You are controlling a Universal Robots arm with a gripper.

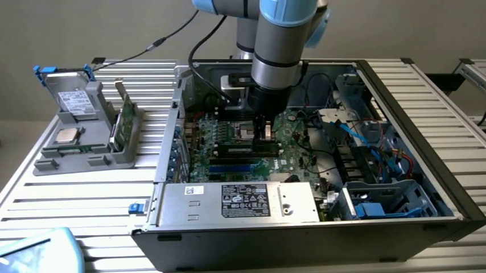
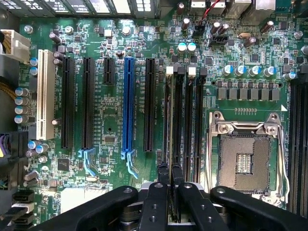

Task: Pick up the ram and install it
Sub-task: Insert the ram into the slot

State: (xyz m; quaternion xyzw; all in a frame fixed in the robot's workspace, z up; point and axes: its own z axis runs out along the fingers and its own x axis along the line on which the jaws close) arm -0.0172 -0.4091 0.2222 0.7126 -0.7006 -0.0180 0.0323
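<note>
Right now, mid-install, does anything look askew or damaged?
Nothing stands out. The gripper is shut on the ram, which runs in line with the slots, with no visible tilt. The socket beside them is bare, and no damage shows.

The claw (image 1: 263, 136) grips the ram (image 1: 247, 148) over the motherboard (image 1: 300, 142) slots.

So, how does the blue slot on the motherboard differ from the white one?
The blue slot is narrower than the white slot. The blue slot ends in a pale blue latch; the white slot has none. Both stand empty and run parallel.
</note>
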